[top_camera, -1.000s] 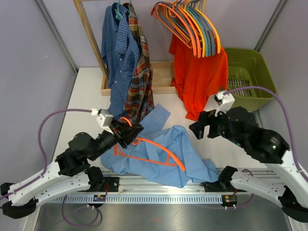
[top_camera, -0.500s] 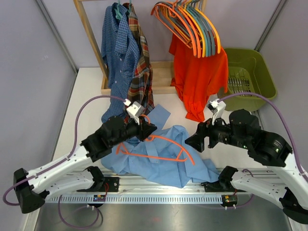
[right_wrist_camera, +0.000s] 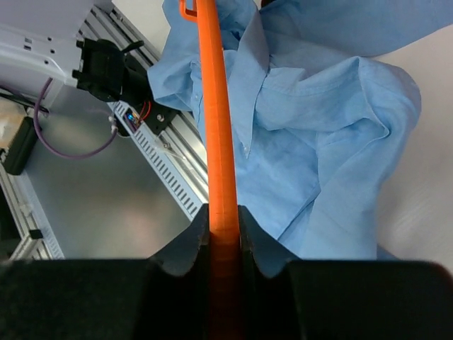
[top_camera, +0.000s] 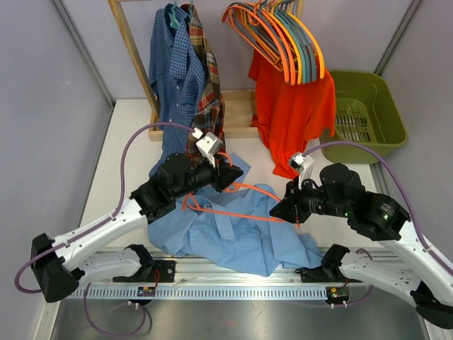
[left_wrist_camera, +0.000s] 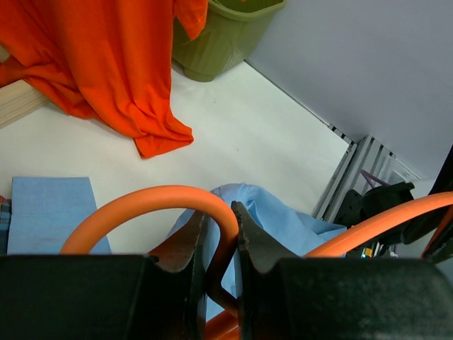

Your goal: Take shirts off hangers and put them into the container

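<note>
**Both grippers clamped on one orange hanger over the light blue shirt**

Your white table [top_camera: 127, 134] carries a wooden rack [top_camera: 131, 42] at its far edge. The light blue shirt [top_camera: 233, 237] lies crumpled on the table's near half, between the two arms. It spreads wider left to right than front to back, with one flap reaching toward the rack.

On the rack, the orange-red shirt [top_camera: 290, 117] hangs straight down at the right. The dark blue check shirt [top_camera: 170, 78] and the plaid shirt [top_camera: 209, 113] hang side by side at the left, long axes vertical.

The container [top_camera: 389, 106] sits at the far right corner, just beside the orange-red shirt, opening upward.

The bunch of hangers [top_camera: 283, 35] fans out on the rack above the orange-red shirt.

The orange hanger [right_wrist_camera: 219, 127] stretches across the light blue shirt, its long axis roughly left to right, dipping slightly toward your right arm.

Your left gripper [left_wrist_camera: 218, 219] is pinched narrow on the hanger's curved end. Your right gripper [right_wrist_camera: 223, 219] has both fingers pressed against the hanger's straight bar at the other end.
</note>
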{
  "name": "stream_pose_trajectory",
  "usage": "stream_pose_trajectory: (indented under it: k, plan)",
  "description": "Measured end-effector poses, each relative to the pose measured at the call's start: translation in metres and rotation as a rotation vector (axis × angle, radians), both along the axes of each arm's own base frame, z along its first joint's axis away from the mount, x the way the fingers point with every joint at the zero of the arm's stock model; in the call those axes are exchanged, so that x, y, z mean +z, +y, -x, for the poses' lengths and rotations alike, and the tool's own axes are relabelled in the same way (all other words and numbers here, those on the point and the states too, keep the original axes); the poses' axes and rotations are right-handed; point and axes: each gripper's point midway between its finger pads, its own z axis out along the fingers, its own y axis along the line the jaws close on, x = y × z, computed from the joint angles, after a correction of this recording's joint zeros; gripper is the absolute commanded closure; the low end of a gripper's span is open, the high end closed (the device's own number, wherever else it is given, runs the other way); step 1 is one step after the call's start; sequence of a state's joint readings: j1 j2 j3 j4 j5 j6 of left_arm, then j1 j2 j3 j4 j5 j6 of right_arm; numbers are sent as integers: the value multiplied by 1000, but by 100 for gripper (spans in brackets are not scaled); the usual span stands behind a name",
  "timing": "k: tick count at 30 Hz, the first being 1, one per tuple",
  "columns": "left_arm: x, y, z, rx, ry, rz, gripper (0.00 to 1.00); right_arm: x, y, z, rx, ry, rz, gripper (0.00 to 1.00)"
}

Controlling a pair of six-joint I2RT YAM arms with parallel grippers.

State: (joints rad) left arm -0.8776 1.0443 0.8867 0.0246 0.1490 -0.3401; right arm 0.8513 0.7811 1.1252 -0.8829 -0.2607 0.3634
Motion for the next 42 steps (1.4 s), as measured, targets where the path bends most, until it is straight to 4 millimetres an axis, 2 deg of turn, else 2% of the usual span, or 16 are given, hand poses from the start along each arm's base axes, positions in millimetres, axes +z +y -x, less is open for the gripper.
stream_pose_trajectory:
  k: [1,2,3,5,9,13,17,19,22,23,25,28,32,36,38,42]
  plan:
    - [0,-1,-1,-1,0,-2,100,0,0,-1,-2,-3,0,100]
    - [0,-1,-1,-2,1,-3,89,0,0,-1,-5,-2,-1,100]
    - [0,-2,-1,-3,4,-7,38,0,0,-1,-5,-3,0,100]
    - [2,-2,-1,-5,7,-11,2,0,0,-2,-7,-6,1,100]
    - [15,-2,2,-8,0,4,1,-1,-5,-8,-43,-22,21,100]
    - [37,19,6,47,-30,18,1,12,-18,-11,-93,-73,27,100]
    - [80,64,19,150,-121,102,1,35,-38,-19,-186,-178,-6,100]
    - [109,95,31,208,-187,190,1,43,-53,-26,-265,-235,-11,100]
    - [135,139,54,271,-259,308,1,56,-77,-40,-402,-315,-11,100]
    - [138,149,59,287,-272,336,1,58,-83,-47,-447,-335,-1,100]
    - [135,161,63,313,-272,360,1,59,-89,-62,-520,-360,35,100]
    - [106,158,56,334,-216,303,1,55,-82,-88,-582,-385,101,100]
    - [58,151,49,342,-130,191,1,48,-56,-125,-606,-420,177,100]
    - [38,151,49,345,-97,151,1,40,-26,-161,-595,-458,255,100]
    - [37,152,50,345,-93,155,1,47,-12,-180,-597,-493,279,100]
    - [33,152,51,345,-87,163,1,83,13,-220,-631,-569,241,100]
